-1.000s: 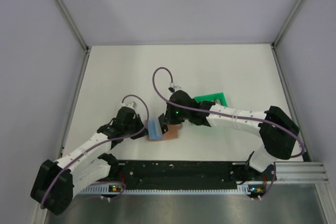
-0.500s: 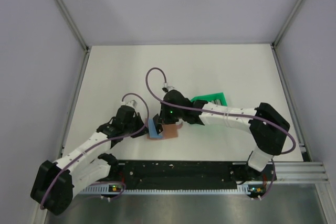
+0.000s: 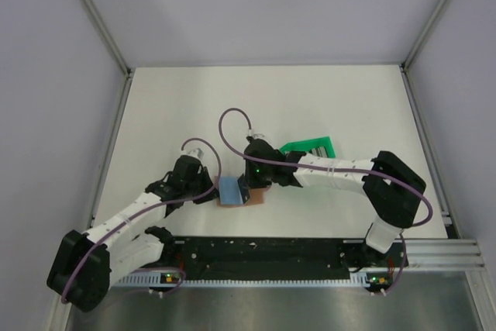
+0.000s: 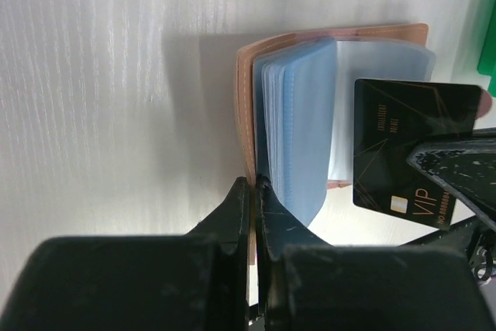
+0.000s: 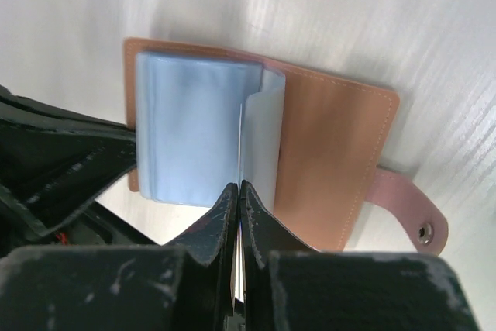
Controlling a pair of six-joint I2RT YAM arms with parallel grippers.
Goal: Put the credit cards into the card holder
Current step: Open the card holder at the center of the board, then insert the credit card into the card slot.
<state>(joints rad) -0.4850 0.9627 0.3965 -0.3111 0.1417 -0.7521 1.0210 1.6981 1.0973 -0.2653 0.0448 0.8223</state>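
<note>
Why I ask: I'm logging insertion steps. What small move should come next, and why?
Probably the right gripper should slide its black card into the open clear sleeve: the card overlaps that sleeve but looks not yet inside, and the left gripper pins the card holder.

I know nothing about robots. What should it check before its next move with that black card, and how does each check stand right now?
1. The card holder lies open, its strap unfastened: ok.
2. The left tool is clamped on the holder's edge to steady it: ok.
3. The right tool grips the black card: ok.
4. The card's edge is lined up with a plastic sleeve opening: cannot tell.
5. The card is inside a sleeve: not ok, its face shows uncovered.
</note>
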